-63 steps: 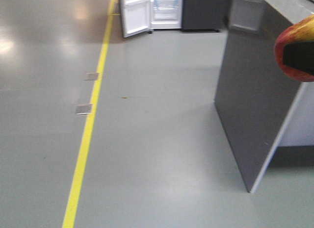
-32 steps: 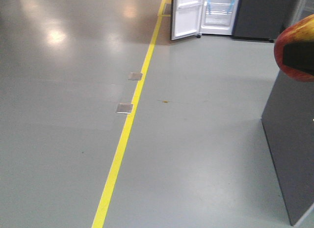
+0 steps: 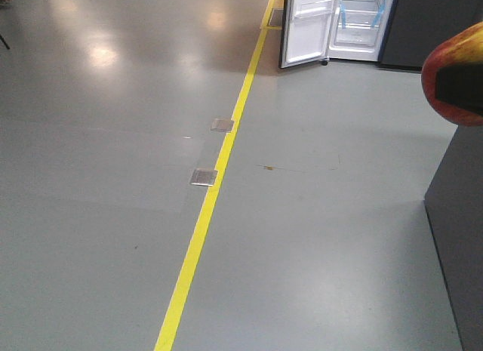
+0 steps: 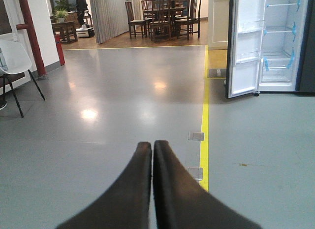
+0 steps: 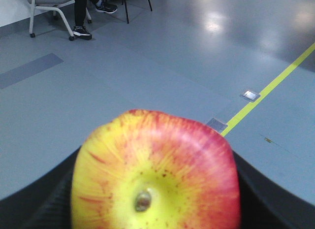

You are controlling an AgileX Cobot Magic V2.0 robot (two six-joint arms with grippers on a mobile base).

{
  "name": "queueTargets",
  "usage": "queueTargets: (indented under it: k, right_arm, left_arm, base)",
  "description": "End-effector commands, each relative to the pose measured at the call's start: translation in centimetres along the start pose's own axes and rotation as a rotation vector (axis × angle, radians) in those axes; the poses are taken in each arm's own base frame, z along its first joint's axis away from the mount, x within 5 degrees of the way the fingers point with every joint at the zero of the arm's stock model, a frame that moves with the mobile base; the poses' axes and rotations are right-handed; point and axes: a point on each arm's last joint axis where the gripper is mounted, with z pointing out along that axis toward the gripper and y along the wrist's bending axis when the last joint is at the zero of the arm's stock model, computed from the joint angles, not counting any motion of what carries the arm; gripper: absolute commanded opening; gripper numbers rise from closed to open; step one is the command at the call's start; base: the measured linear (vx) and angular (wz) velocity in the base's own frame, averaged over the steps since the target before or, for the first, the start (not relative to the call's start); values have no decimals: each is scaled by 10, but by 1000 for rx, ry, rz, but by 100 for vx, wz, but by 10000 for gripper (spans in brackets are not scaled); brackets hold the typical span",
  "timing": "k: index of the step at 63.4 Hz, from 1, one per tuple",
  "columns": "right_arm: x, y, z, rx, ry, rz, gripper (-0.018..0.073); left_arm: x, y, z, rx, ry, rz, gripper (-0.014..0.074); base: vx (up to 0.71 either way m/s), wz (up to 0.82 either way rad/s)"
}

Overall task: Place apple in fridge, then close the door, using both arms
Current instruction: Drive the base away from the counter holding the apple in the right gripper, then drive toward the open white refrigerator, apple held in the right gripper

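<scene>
apple [image 5: 156, 165] gripped in right hand [image 5: 155, 189], stem facing camera

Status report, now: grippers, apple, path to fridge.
Left gripper shut, empty. Right gripper shut on apple. Fridge far ahead, door open. Dark cabinet close at right; nothing else blocking.

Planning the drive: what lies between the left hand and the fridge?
Left wrist view: only grey floor, a yellow line and two metal floor plates before the fridge.
</scene>
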Motion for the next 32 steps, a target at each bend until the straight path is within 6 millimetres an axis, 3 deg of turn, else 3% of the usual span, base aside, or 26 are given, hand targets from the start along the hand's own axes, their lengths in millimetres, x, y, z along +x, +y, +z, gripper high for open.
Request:
queueTargets:
  k: [1,32]
  right_arm:
    - [-12,2,-7,14,-97,3,-6]
    - [-12,2,-7,14,-97,3,-6]
  left_arm:
    - [-1,0,0,-5,-70,-16,-6]
    - [-1,0,0,-5,-70,-16,-6]
  base:
    - [19,-2]
    - [21,-5]
